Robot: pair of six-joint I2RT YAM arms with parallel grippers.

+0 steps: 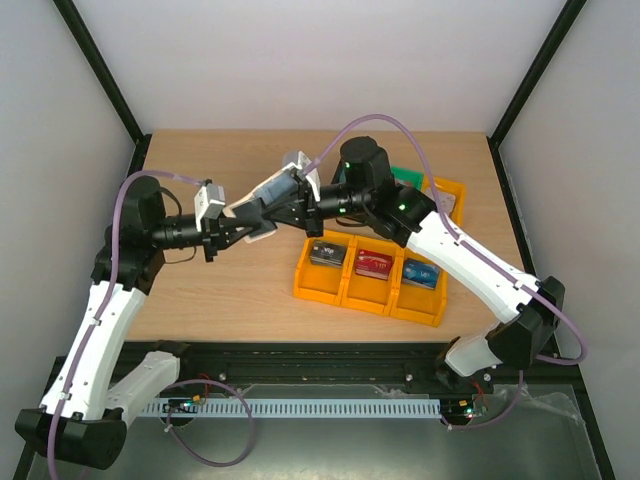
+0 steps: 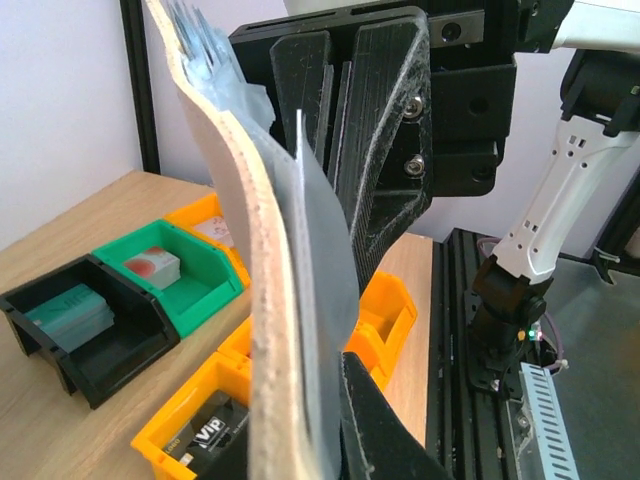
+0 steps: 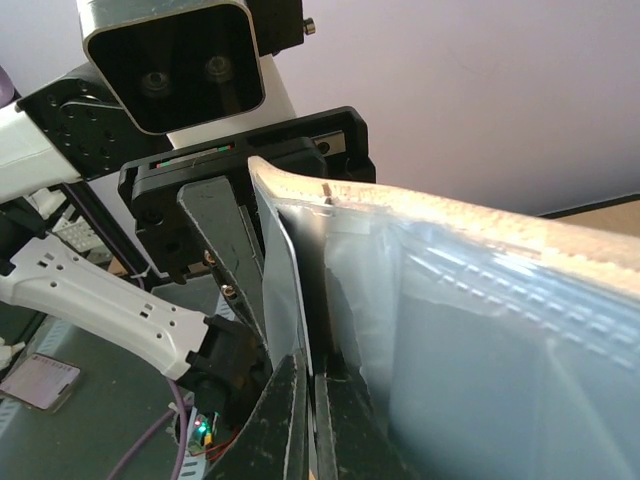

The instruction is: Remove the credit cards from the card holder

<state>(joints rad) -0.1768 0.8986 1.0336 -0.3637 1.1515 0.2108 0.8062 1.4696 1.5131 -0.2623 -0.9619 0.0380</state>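
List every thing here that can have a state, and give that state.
wallet, open, held in the air by both tools
left tool, shut on wallet
right tool, shut on wallet
yellow bins, holding cards
green bin, holding cards
black bin, holding cards

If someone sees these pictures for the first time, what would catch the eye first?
First, the card holder, held in the air above the table and clamped from opposite sides by the left gripper and the right gripper. Next, the row of yellow bins on the table near the right arm, with a stack of cards in each.
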